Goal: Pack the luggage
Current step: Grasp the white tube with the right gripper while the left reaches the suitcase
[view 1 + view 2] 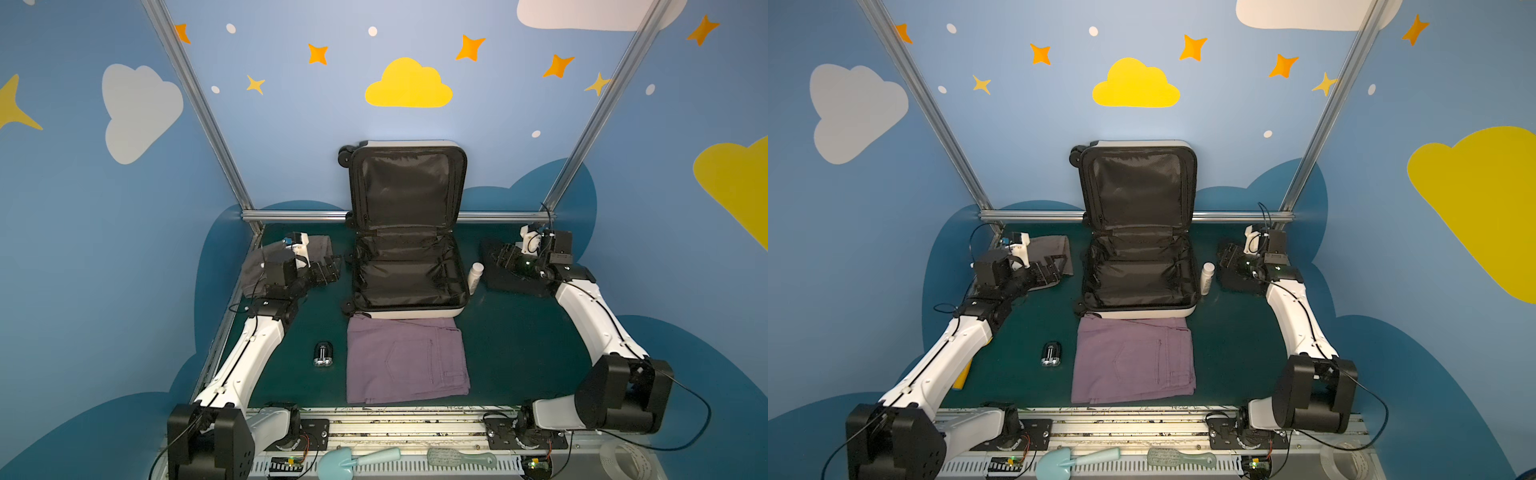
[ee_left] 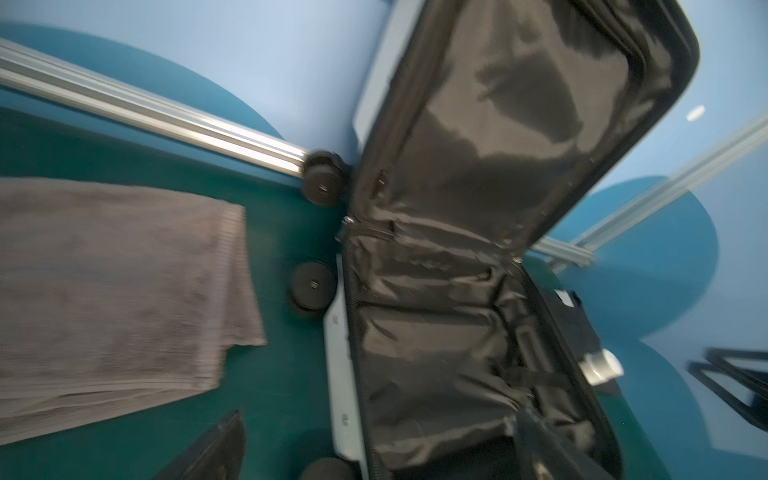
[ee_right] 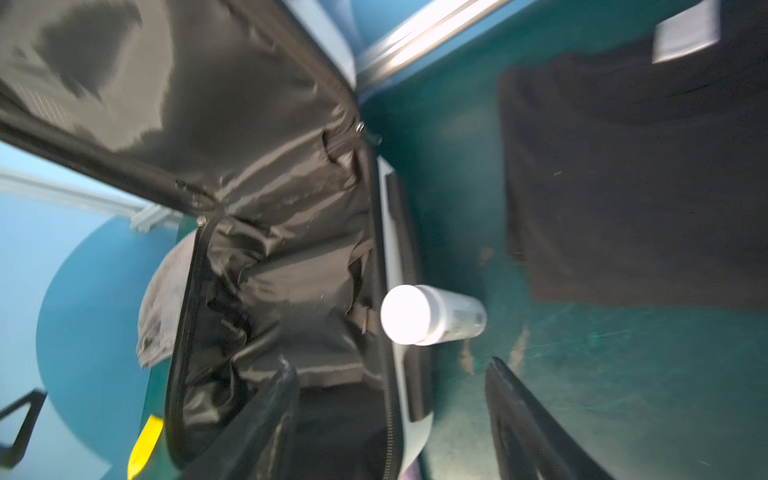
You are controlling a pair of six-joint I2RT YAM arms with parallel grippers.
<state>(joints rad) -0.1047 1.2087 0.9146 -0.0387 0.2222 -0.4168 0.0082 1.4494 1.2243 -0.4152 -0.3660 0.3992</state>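
Bottom edge, nearest: a pale blue trowel and a brush lie on the front rail, with a tape roll at lower right. Above them, on the green mat, folded purple trousers lie at centre, their far edge meeting the near rim of the luggage. A small black gadget sits just left of the trousers. The luggage occupies mid-frame and is open: base flat on the mat, lid raised upright toward the back wall, black lining bare in both halves. A white bottle stands upright just beside its right rim. At centre left, the left gripper hangs over the edge of a grey towel, spread wide and grasping nothing. At centre right, the right gripper hangs over a black cloth. In the right wrist view its fingers stand apart, the bottle ahead of them untouched.
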